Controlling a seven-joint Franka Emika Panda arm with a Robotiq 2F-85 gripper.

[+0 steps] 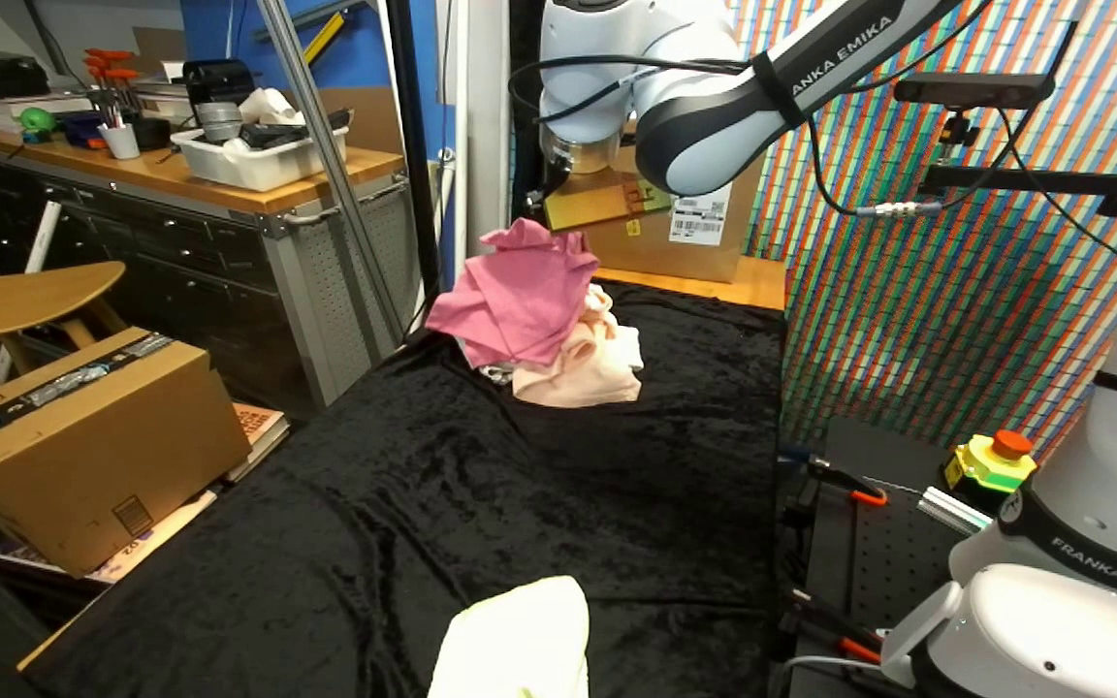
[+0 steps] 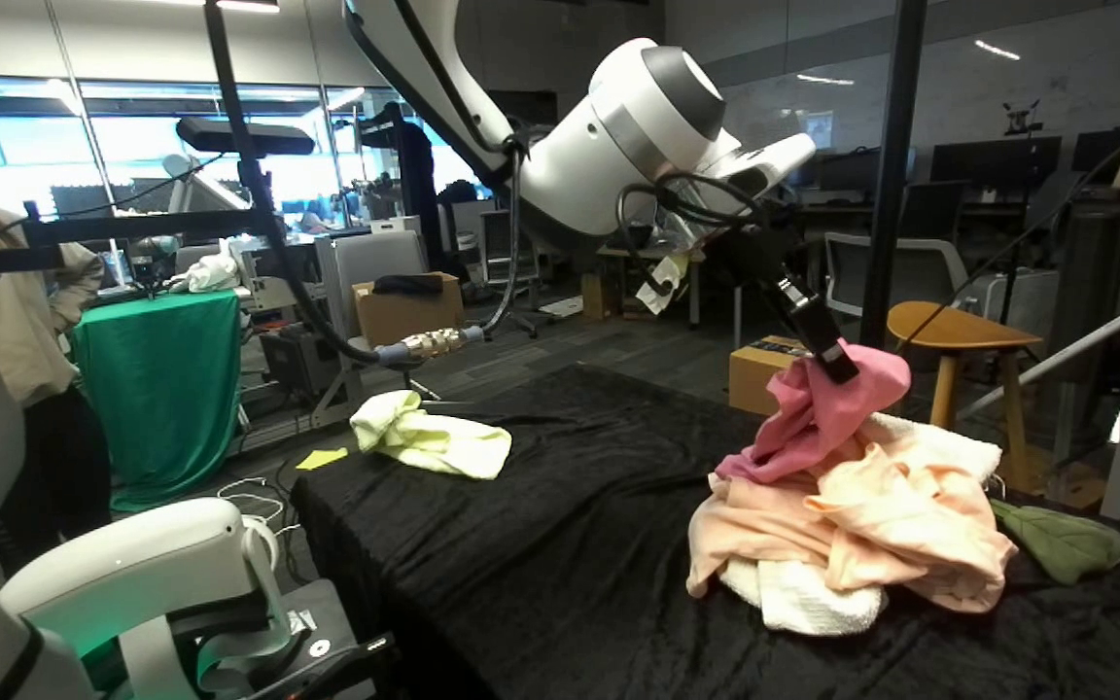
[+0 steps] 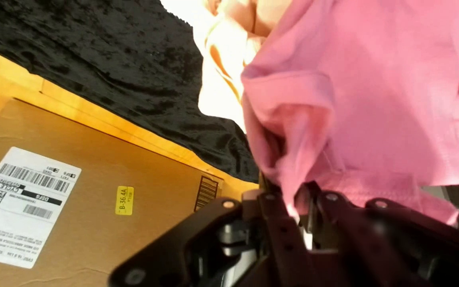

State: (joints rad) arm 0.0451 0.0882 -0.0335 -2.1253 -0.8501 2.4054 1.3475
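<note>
In the wrist view a pink cloth (image 3: pixel 385 79) narrows to a bunched fold between the fingertips of my gripper (image 3: pixel 291 187). The jaws stand close about that fold, with a slight gap beside it. In an exterior view the gripper (image 2: pixel 840 367) points down at an angle into the top of the pink cloth (image 2: pixel 803 418). That cloth lies draped over a heap with a peach cloth (image 2: pixel 910 525) and a white towel (image 2: pixel 822 598). A dark green cloth (image 2: pixel 1066 544) lies beside the heap. In an exterior view the pink cloth (image 1: pixel 525 291) sits below the wrist, and the fingertips are hidden.
Black velvet cloth (image 1: pixel 617 485) covers the table. A pale yellow-green cloth (image 2: pixel 443 437) lies apart from the heap, near the table's edge. A cardboard box (image 1: pixel 655 233) stands right behind the heap. A black post (image 2: pixel 895 194) rises close to the arm. A person (image 2: pixel 16 321) stands at the side.
</note>
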